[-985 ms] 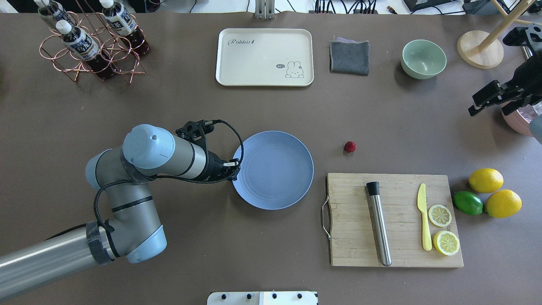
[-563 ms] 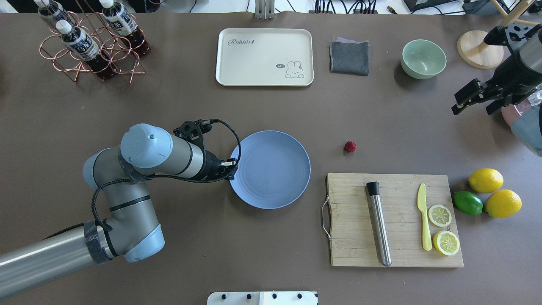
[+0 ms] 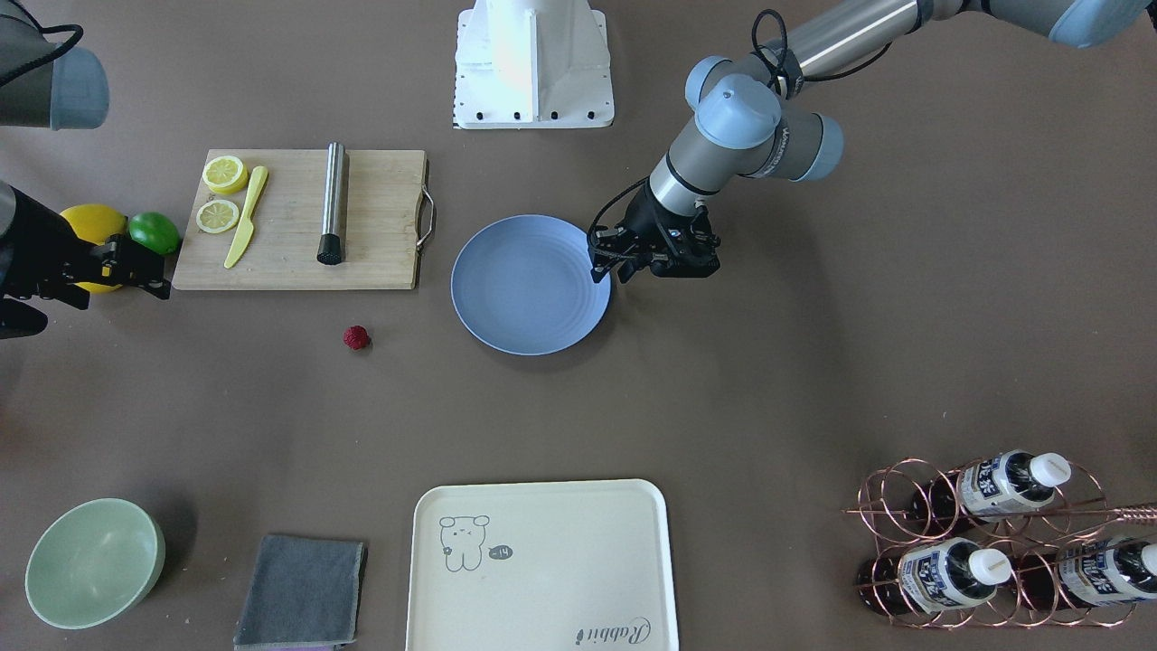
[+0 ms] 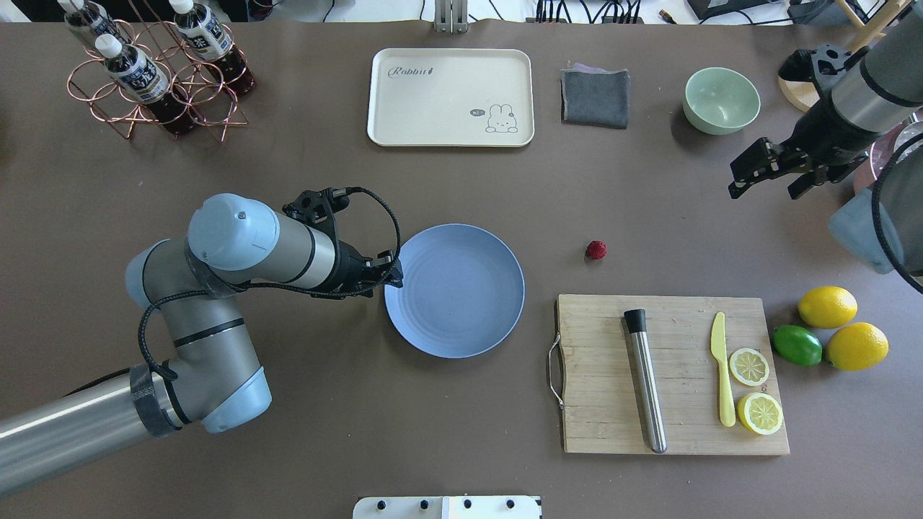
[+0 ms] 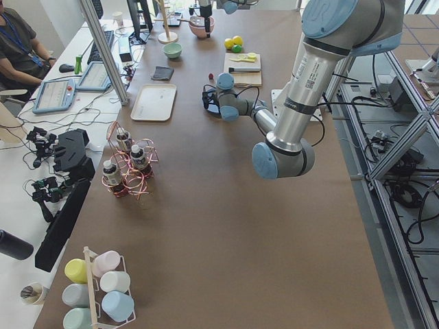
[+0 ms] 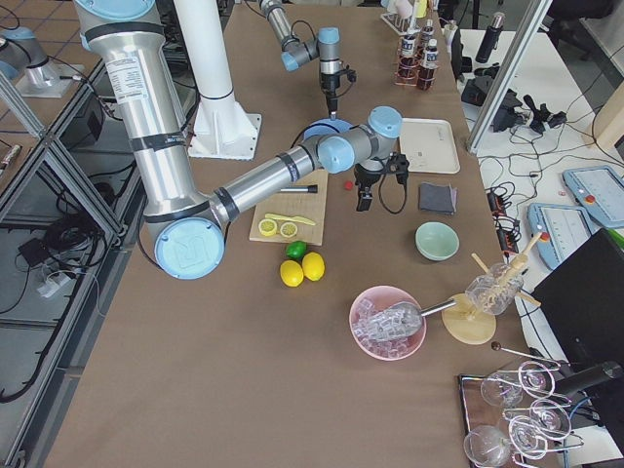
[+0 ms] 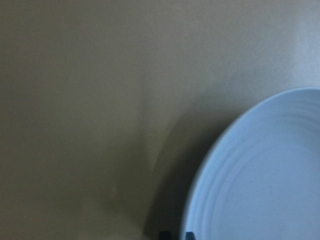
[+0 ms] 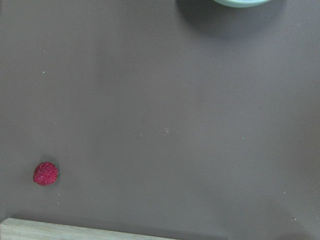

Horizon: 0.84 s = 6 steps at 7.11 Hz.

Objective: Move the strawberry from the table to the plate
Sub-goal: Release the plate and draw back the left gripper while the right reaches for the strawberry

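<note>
The strawberry (image 4: 595, 249) is a small dark-red berry lying on the brown table (image 4: 649, 209), a short way right of the plate and just above the board's top edge. It also shows in the front view (image 3: 357, 337) and low left in the right wrist view (image 8: 46, 173). The blue-grey plate (image 4: 454, 290) is bare. My left gripper (image 4: 393, 277) is at the plate's left rim, opening; the left wrist view shows the rim (image 7: 200, 200) between two fingertips. My right gripper (image 4: 762, 192) hangs open and holds nothing, far right of the strawberry.
A wooden cutting board (image 4: 598, 404) holds a steel muddler, a yellow knife and two lemon slices. Two lemons and a lime (image 4: 797, 344) lie to its right. At the back stand a cream tray (image 4: 451, 97), a grey cloth (image 4: 595, 97), a green bowl (image 4: 721, 99) and a bottle rack (image 4: 155, 68).
My left gripper has drawn back to the left and the plate has slid left with it. My right arm has swung in from the right edge toward the table's middle.
</note>
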Each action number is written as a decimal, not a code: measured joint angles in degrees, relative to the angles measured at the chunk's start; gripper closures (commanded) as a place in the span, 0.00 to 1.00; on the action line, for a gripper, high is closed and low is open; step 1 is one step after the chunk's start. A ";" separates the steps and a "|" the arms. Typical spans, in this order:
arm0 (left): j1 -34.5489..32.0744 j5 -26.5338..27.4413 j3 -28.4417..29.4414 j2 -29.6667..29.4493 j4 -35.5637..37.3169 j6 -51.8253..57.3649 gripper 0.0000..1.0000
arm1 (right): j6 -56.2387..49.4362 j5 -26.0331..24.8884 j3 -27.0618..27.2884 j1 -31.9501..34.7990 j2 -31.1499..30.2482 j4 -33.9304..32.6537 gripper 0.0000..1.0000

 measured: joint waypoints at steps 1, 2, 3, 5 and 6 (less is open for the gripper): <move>-2.44 -2.57 -0.36 0.36 0.23 0.46 0.24 | 4.99 -2.39 -0.54 -3.29 1.61 2.16 0.00; -4.99 -5.08 -0.54 1.16 0.41 2.33 0.24 | 11.61 -5.45 -2.08 -7.44 2.51 7.34 0.00; -7.39 -7.11 -0.62 2.27 0.48 5.35 0.24 | 17.82 -8.00 -4.54 -11.18 3.12 13.61 0.00; -10.65 -9.90 -0.53 3.74 0.66 9.06 0.24 | 24.28 -12.06 -9.32 -16.21 5.50 20.54 0.03; -11.16 -10.33 -0.54 3.93 1.13 9.62 0.24 | 25.49 -14.00 -10.57 -18.19 6.69 21.37 0.10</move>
